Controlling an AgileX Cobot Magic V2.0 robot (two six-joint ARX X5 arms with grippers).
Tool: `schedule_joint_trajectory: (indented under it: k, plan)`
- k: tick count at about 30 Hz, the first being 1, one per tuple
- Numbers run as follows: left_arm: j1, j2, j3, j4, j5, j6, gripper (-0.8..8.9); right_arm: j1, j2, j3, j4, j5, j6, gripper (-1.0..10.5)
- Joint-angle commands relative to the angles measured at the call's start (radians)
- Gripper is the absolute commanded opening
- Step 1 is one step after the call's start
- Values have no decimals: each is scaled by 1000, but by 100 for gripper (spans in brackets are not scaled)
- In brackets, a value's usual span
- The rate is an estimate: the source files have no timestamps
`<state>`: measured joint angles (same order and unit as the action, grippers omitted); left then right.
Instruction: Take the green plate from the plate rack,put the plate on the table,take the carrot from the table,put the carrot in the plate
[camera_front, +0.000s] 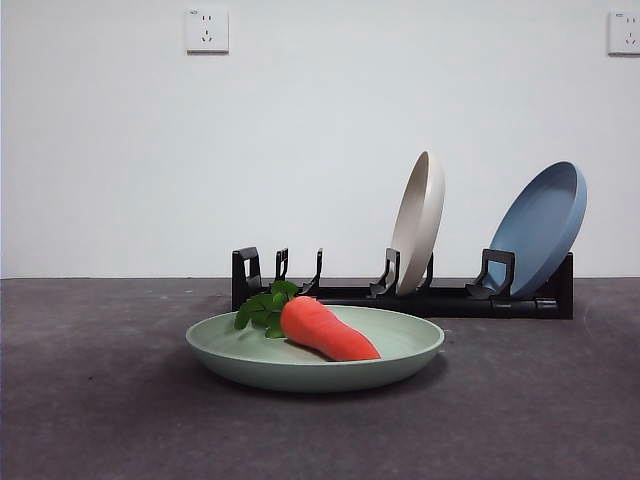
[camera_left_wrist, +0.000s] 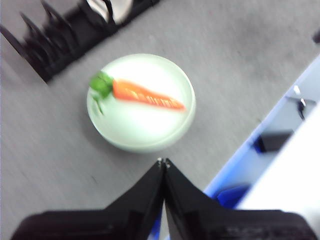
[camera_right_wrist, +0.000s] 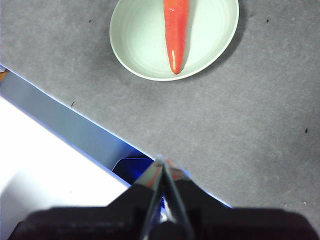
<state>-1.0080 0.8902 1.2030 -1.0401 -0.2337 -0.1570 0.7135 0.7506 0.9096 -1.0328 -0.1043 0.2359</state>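
The green plate (camera_front: 400, 350) lies flat on the table (camera_front: 100, 400) in front of the plate rack (camera_front: 450, 297). The carrot (camera_front: 325, 330) lies in the plate, its leaves toward the rack's left end. In the left wrist view the plate (camera_left_wrist: 140, 125) and carrot (camera_left_wrist: 145, 94) show from above; my left gripper (camera_left_wrist: 163, 161) is shut and empty, raised clear of the plate near the table edge. In the right wrist view the plate (camera_right_wrist: 140, 40) and carrot (camera_right_wrist: 175, 30) show too; my right gripper (camera_right_wrist: 162, 161) is shut and empty, above the table's edge. Neither arm shows in the front view.
A cream plate (camera_front: 420, 220) and a blue plate (camera_front: 540, 225) stand in the rack's right slots; the left slots hold nothing. The rack also shows in the left wrist view (camera_left_wrist: 65, 37). The table edge (camera_right_wrist: 75, 125) runs below both grippers.
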Motion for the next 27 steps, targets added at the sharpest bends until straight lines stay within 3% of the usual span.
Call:
schedule_joint_trajectory:
  k: [1,3,5,9,15,22,27]
  plan:
    - [83,-24,-4,133,-7,192,-4,2,-1,-5,3,3,-6,5]
    - [187,-46,-5,275,19,311,-4,2,-1,-5,3,3,-6,5]
    - [300,-74,-5,392,74,357,-3,2,-1,-5,3,3,-6,5]
    - [556,-150,-7,526,223,364,-4,2,-1,-5,3,3,-6,5]
    - [853,-281,-96,621,242,364,-4,2,-1,-5,3,2,-6,5]
    - [1004,-498,-446,812,244,359,-4,2,-1,-5,3,2,-6,5]
    - [1051,-645,-735,925,319,317,-4,2,-1,-5,3,3,-6,5]
